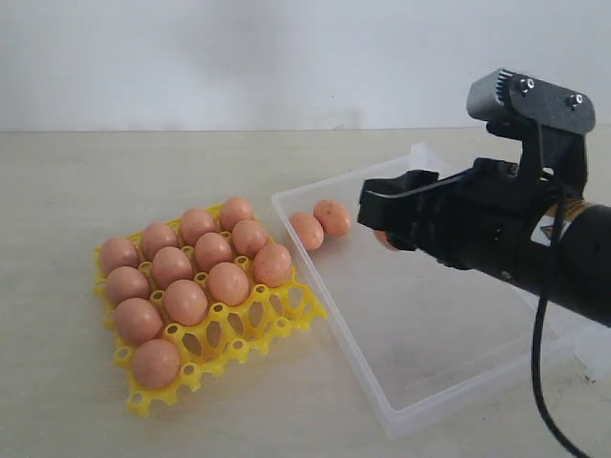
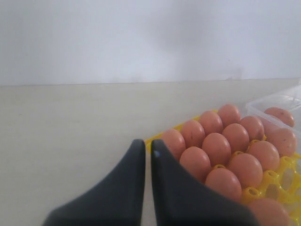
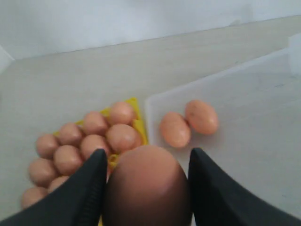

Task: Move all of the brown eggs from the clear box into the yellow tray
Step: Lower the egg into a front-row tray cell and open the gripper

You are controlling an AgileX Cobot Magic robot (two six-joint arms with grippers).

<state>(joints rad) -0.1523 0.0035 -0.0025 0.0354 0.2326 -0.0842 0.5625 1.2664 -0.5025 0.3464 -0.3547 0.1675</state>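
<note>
My right gripper (image 3: 148, 153) clamped on one egg (image 3: 148, 188) over box (image 1: 329, 320). My left gripper (image 2: 146, 142) together, empty, by tray (image 1: 277, 322). Thirteen tray eggs (image 1: 185, 301); two box eggs (image 1: 307, 230) at far corner nearest tray.

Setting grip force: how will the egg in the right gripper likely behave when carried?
The egg looks smooth and rounded, pinched only at its sides by the right gripper, so it may slip. Its shell is probably brittle; squeezing harder risks cracking. Outside a yellow tray cup it would likely roll.
</note>
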